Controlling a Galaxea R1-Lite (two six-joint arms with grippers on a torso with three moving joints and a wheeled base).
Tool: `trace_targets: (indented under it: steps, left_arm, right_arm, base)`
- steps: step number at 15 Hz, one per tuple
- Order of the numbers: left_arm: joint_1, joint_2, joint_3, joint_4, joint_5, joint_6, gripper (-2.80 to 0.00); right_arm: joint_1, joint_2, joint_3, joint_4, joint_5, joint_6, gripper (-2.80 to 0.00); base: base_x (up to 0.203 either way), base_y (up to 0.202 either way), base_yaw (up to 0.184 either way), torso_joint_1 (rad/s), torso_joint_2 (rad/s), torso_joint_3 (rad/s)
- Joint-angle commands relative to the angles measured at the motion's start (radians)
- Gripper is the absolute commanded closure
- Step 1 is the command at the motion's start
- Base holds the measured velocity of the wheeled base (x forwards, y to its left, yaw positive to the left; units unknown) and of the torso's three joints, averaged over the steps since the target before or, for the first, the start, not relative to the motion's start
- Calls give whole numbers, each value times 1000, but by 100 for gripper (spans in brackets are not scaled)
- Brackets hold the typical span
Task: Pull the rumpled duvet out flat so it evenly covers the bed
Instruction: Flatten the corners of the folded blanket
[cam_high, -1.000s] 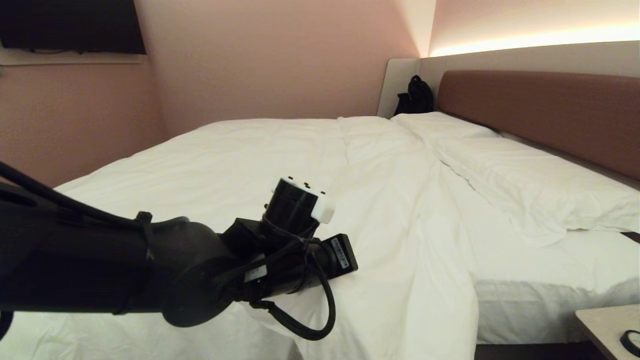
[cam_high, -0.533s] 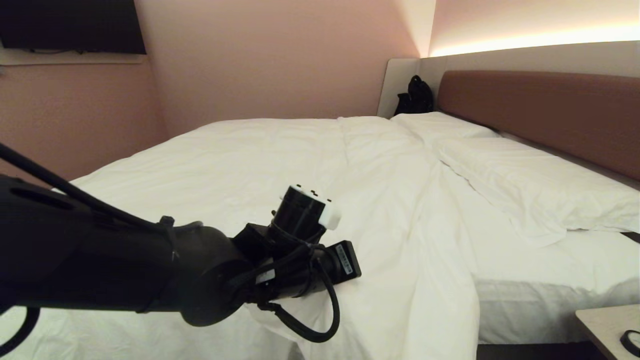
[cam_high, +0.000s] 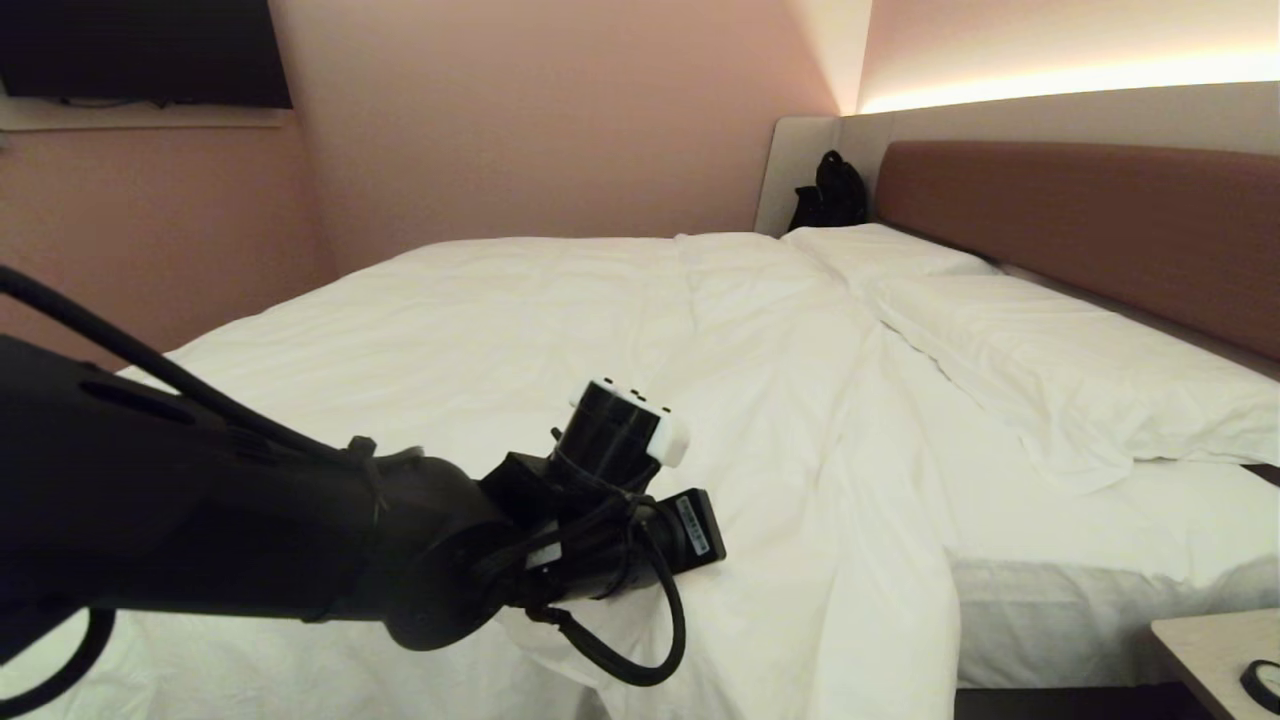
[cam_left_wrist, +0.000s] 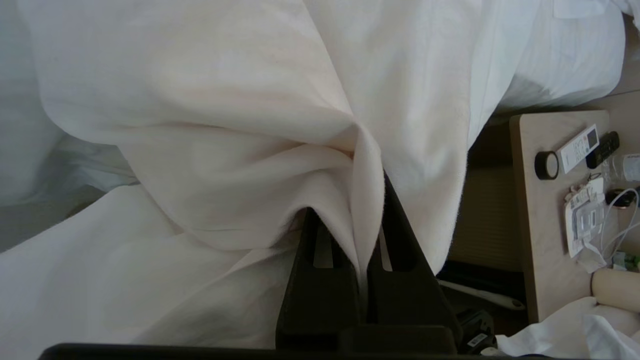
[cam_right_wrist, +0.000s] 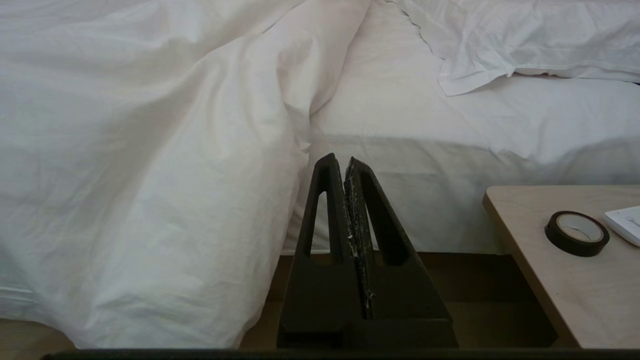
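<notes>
Dim, warm light. A glowing strip (cam_high: 1060, 85) above the headboard (cam_high: 1090, 225) is brightest. The near arm (cam_high: 250, 540) is a black silhouette.

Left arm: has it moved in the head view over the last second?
Yes. The left arm has crept right and slightly down, toward the pillows; the headboard holds its place.

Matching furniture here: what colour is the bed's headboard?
Reddish-brown headboard, plain and without pattern; the head view shows it best.

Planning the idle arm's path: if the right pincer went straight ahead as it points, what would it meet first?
Probably the bed's sheeted side, beside the duvet's overhang; depth is unclear. The right pincer is shut and holds nothing.
</notes>
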Motion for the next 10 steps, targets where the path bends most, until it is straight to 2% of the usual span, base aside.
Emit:
trace_targets:
  steps: [1,3,4,7,10]
  left_arm:
    - [0,13,-1,-1,-3,-5,0]
    - [0,19,-3,0,-5,-5,0]
    - [0,22,-2,-3,-7,-5,-280]
    - [1,34,-11,1,-3,-3,-280]
    - [14,52,-24,35,6,28,-280]
  right_arm:
    - [0,0,0,0,0,-1,0]
    - [0,0,0,0,0,0,0]
    - [0,0,0,0,0,0,0]
    - [0,0,0,0,0,0,0]
    - [0,0,0,0,0,0,0]
  base:
    - [0,0,0,0,0,0]
    - [0,0,0,0,0,0]
    - [0,0,0,0,0,0]
    - [0,0,0,0,0,0]
    - [0,0,0,0,0,0]
